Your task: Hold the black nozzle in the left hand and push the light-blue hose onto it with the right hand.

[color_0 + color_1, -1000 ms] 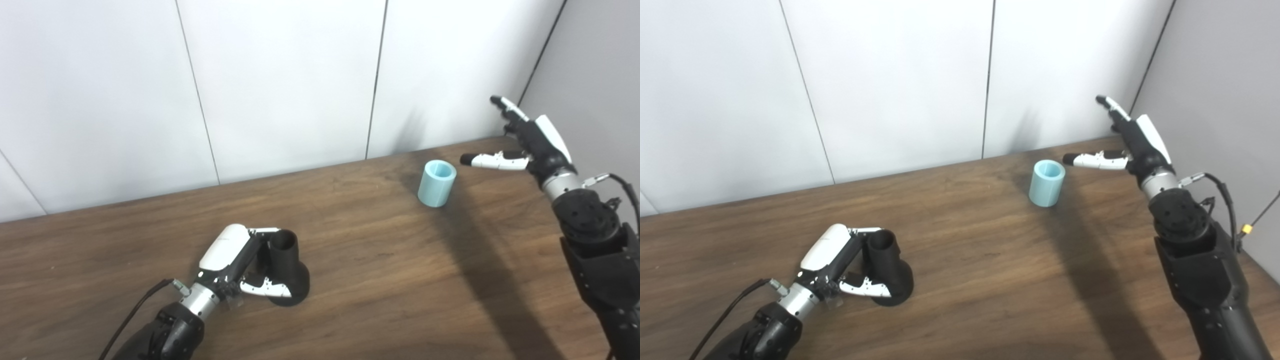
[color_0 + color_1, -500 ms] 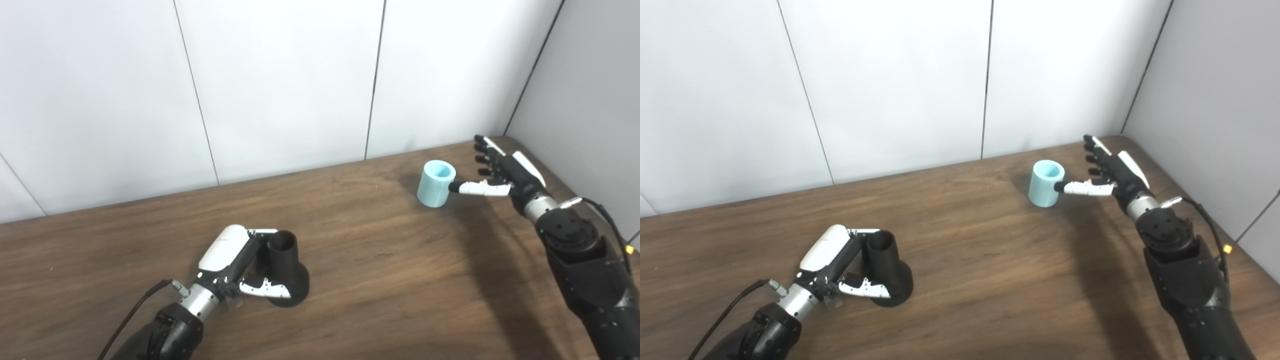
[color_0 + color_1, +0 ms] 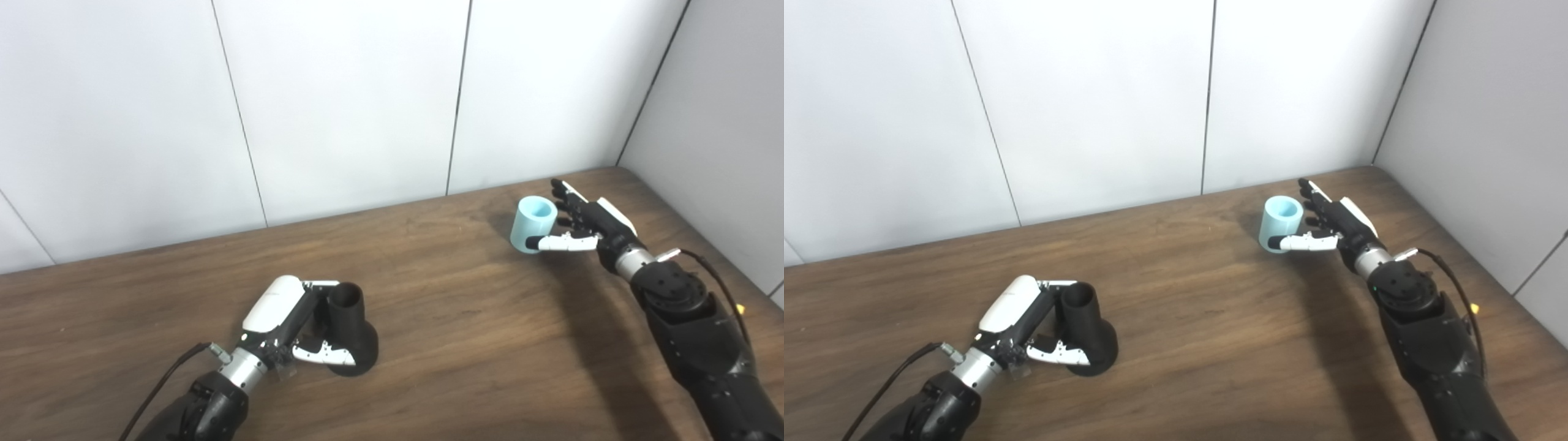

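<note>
Since a second ago right hand (image 3: 582, 223) has dropped to the light-blue hose (image 3: 533, 223), fingers apart, thumb crossing its front, not yet clamped | left hand (image 3: 288, 321) clamps black nozzle (image 3: 350, 327) upright on table (image 3: 459, 331), mouth up, ready for the hose | right eye view shows clearer thumb overlap.
</note>
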Robot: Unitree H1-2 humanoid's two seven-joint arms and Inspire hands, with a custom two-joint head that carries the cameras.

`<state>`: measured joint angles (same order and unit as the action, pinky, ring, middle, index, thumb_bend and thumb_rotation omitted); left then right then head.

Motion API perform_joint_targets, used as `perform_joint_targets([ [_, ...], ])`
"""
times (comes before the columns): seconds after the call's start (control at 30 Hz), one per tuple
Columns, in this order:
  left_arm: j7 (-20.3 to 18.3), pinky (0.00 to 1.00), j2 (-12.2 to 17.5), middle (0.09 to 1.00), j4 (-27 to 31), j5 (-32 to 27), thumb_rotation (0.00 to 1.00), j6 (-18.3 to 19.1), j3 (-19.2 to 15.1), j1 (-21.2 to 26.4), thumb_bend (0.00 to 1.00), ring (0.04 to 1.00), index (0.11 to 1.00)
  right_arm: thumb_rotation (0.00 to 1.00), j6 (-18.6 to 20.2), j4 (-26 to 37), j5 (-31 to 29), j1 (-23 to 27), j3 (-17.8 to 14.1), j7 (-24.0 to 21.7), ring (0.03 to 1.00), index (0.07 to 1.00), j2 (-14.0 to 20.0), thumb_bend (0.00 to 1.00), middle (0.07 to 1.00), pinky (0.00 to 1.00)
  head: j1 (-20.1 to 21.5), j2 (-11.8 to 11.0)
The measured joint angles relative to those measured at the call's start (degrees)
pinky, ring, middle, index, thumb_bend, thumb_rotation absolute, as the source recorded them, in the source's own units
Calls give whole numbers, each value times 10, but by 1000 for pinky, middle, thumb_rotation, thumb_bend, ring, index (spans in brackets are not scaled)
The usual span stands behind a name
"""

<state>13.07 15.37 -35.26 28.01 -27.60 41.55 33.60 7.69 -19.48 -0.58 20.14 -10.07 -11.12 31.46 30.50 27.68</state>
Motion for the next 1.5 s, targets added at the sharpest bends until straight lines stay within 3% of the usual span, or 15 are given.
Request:
perform_joint_targets([
  [0.23,0,335,0,446,0,0,0,0,0,0,499,364,512,186,-1,-3,0,2,6,-1,946,989,-21,866,979,842,-4,2],
  [0.47,0,347,0,462,0,0,0,0,-1,0,499,366,513,158,-16,-14,9,3,8,15,929,963,-26,825,954,868,-10,9],
  [0.7,-4,341,2,456,5,0,0,0,-6,-3,499,362,514,35,-40,-57,17,25,7,45,867,892,-31,785,907,825,-19,13],
  [0.8,-4,341,3,456,5,0,0,0,-7,-3,499,363,514,3,-36,-61,26,31,6,71,757,850,-42,747,854,757,-20,14],
  [0.87,-4,336,3,455,5,0,0,0,-7,-3,499,362,515,0,-39,-70,37,36,7,96,622,748,-51,718,740,639,-23,18],
  [0.93,-4,333,3,455,6,0,0,0,-7,-3,499,360,515,0,-47,-81,52,42,11,123,595,717,-56,707,704,606,-23,18],
  [1.0,-4,338,3,461,7,0,0,0,-7,-4,499,362,515,0,-67,-105,73,52,22,148,439,559,-57,534,516,490,-23,20],
  [1.13,-4,346,4,462,12,1,0,0,-7,-4,500,367,513,0,-98,-131,93,62,32,181,420,529,-58,517,491,416,-26,22],
  [1.5,-9,336,5,458,16,1,0,0,-12,-8,499,364,518,0,-116,-132,110,58,39,207,430,506,-62,517,503,410,-26,29],
])
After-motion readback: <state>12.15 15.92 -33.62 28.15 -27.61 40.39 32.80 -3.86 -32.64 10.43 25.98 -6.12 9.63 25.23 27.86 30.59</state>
